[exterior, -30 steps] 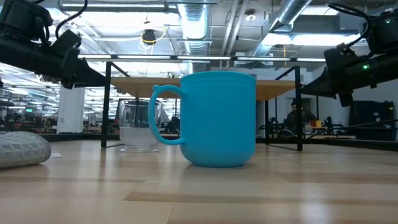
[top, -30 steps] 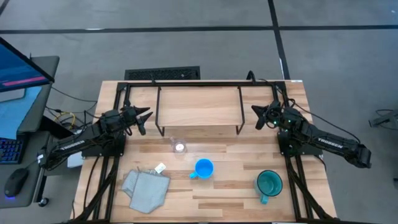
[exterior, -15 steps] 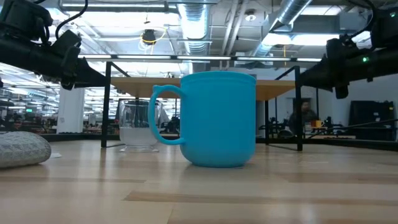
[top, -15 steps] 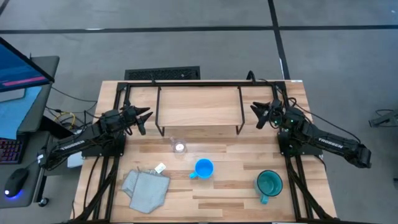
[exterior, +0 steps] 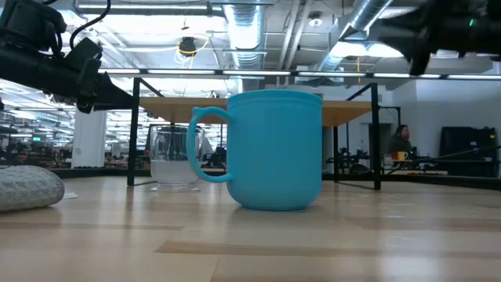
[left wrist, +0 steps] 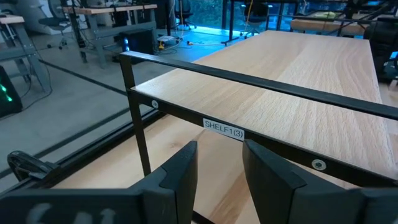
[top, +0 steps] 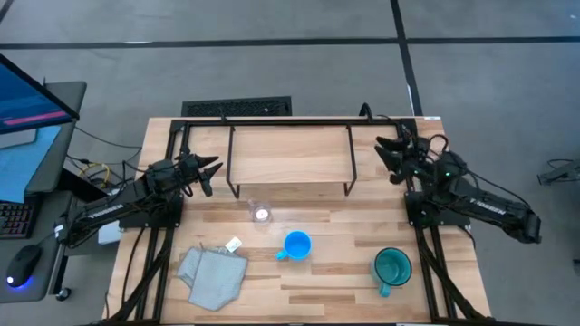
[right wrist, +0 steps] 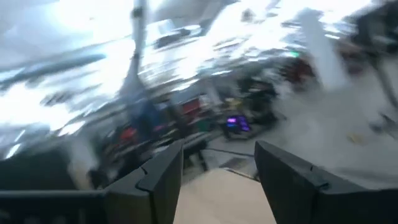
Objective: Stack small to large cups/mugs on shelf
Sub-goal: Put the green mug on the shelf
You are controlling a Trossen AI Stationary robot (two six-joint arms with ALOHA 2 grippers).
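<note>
My right wrist view is all blur; the blue mug (exterior: 274, 149) partly hides the glass cup (exterior: 174, 159).

An open-plan lab or workshop is shown. Exposed ducts (exterior: 243, 23) and pipes are seen under the ceiling, with strip lights. Rows of workbenches (left wrist: 109, 9) and dark equipment are seen behind the table (top: 299, 272), and a person (exterior: 401, 141) is glimpsed far back. The floor (top: 299, 77) is grey concrete, marked with dark lines. A monitor (top: 27, 91) and a mouse (top: 24, 265) are set beside the table.
</note>
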